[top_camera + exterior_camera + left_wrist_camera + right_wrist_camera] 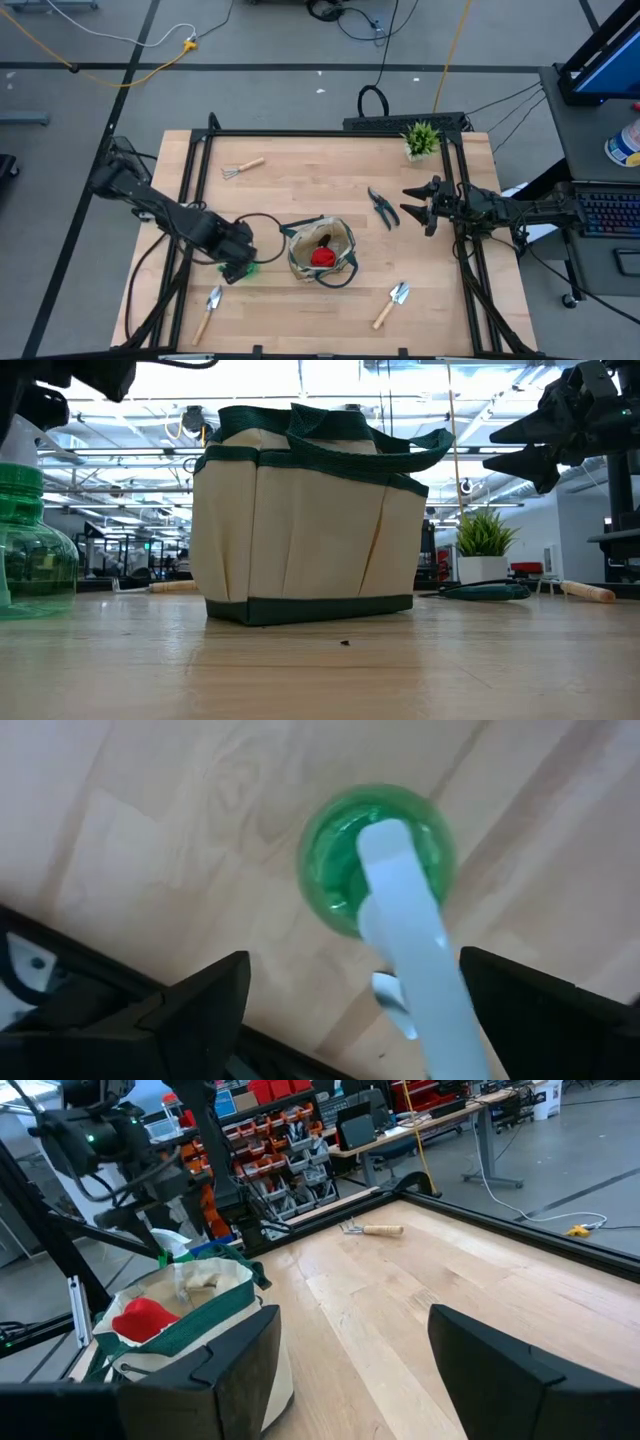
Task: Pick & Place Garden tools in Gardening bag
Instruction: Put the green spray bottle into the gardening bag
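- Two sets of jaws stand wide, holding nothing: left gripper point(238, 268) over the green bottle point(377, 855), left of the bag point(322, 250); right gripper point(418, 205) beside the shears point(382, 207).
- Best drop straight around the bottle, avoiding its white trigger.
- Trowels point(392, 304), rake point(242, 167) lie well apart; nothing blocks.

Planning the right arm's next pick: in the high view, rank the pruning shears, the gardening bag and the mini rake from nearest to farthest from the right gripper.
From the right gripper, open near the table's right edge:
1. Pruning shears, just to its left.
2. Gardening bag, farther left, toward the front edge.
3. Mini rake, far across the table near the back left.
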Robot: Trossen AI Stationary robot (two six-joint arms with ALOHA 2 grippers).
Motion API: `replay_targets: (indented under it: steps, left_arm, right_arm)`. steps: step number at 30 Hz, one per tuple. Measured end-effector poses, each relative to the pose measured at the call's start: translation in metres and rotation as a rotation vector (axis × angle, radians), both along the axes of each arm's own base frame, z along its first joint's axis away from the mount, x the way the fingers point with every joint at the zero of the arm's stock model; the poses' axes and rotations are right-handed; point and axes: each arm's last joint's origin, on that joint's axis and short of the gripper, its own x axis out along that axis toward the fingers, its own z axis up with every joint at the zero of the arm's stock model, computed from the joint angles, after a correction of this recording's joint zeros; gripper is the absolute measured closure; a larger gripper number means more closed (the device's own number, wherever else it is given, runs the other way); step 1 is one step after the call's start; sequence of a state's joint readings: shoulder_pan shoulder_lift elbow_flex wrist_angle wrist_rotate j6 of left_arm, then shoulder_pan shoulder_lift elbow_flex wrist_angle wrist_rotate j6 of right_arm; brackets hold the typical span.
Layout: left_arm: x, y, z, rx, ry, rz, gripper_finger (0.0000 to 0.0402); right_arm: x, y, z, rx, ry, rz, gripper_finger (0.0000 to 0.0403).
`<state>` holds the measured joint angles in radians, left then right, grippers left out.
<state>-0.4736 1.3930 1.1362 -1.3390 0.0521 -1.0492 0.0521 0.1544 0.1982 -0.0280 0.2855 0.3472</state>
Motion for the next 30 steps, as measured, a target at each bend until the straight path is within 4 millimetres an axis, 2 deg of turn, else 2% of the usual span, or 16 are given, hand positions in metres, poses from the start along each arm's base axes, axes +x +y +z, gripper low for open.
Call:
replay_targets:
  steps: [6,11,16,23,24,30]
  left_arm:
    - [0.0015,0.0,-0.0022,0.009,0.011,0.009,0.0072]
    - [0.0017,0.0,-0.0022,0.011,0.008,0.011,0.0128]
    - [0.0019,0.0,-0.0022,0.014,0.005,0.016,0.0205]
    - [0.0019,0.0,-0.0021,0.014,0.005,0.02,0.034]
    - [0.0019,0.0,-0.0019,0.013,0.004,0.015,0.035]
    - [0.0007,0.0003,-0.0005,-0.001,0.003,0.005,0.035]
  right_arm:
    - [0.0,0.0,0.0,0.0,0.0,0.0,0.0154]
    - [0.0,0.0,0.0,0.0,0.0,0.0,0.0154]
    - [0.0,0.0,0.0,0.0,0.0,0.0,0.0154]
    - [0.0,0.0,0.0,0.0,0.0,0.0,0.0154]
    - [0.0,0.0,0.0,0.0,0.0,0.0,0.0154]
    - [0.0,0.0,0.0,0.0,0.0,0.0,0.0154]
